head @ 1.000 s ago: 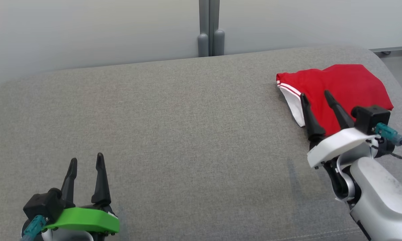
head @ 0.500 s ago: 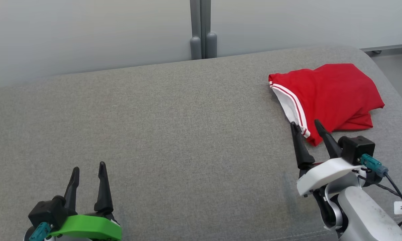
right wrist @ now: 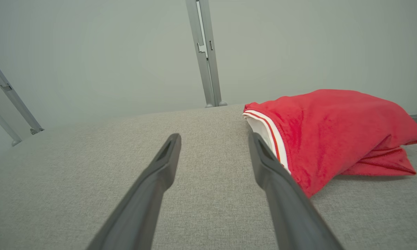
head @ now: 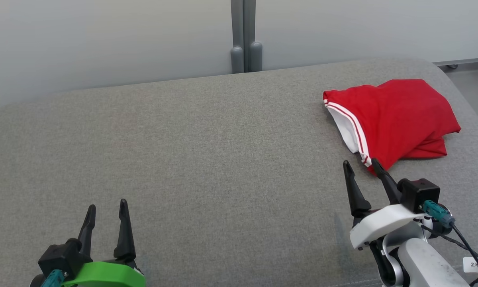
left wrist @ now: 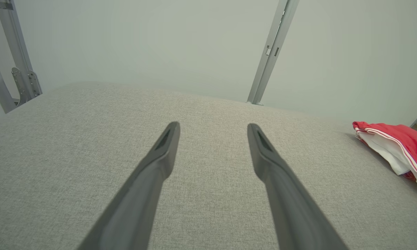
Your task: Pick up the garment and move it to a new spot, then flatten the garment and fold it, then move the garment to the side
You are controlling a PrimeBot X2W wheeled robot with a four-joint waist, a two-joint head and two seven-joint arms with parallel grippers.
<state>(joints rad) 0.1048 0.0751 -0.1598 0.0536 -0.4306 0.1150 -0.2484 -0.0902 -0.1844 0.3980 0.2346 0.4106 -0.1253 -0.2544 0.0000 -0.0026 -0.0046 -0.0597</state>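
Observation:
The garment is red with a white lining and white stripes along one hem, folded into a compact bundle on the far right of the grey cushioned surface. It also lies at the right edge of the left wrist view as the garment and fills the right half of the right wrist view as the garment. My right gripper stands open just in front of its near corner, with nothing between the fingers. My left gripper is open at the lower left, far from the cloth.
A pale wall with a grey vertical post runs behind the surface. The cushion's rounded right edge drops off just past the garment, with floor beyond. Metal frame struts stand at the far left.
My right gripper has drawn back from over the garment toward the near edge, leaving the folded bundle lying on the surface. The left gripper has stayed low at the left. The camera shifted slightly.

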